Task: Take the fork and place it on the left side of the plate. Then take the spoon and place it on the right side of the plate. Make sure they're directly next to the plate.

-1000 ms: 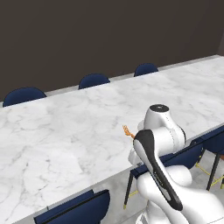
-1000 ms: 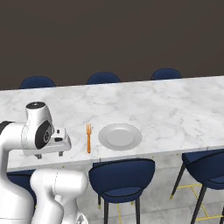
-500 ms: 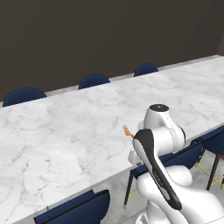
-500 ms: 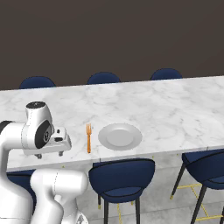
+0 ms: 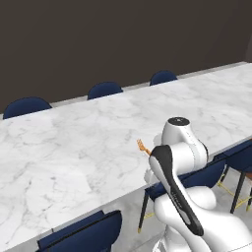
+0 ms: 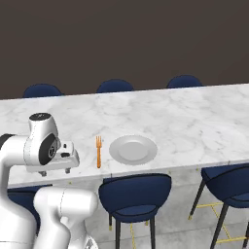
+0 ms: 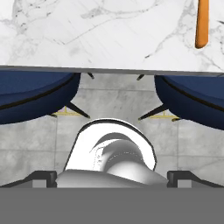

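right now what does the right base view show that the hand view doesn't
Right base view alone: the plate, with the whole fork lying just left of it, a narrow gap between, and the white arm with open jaws at the counter's near edge.
Both: the floor under the counter, the marble counter, the fork's orange handle, and blue chairs.

The orange fork [image 6: 98, 151] is lying flat on the marble counter [image 6: 194, 121], near its front edge, with its tines pointing away from that edge and its handle toward it. It is sitting just beside the left rim of the plate [image 6: 133, 149], apart from it. The plate is round, shallow and light grey, resting upright on the counter with nothing showing on it.
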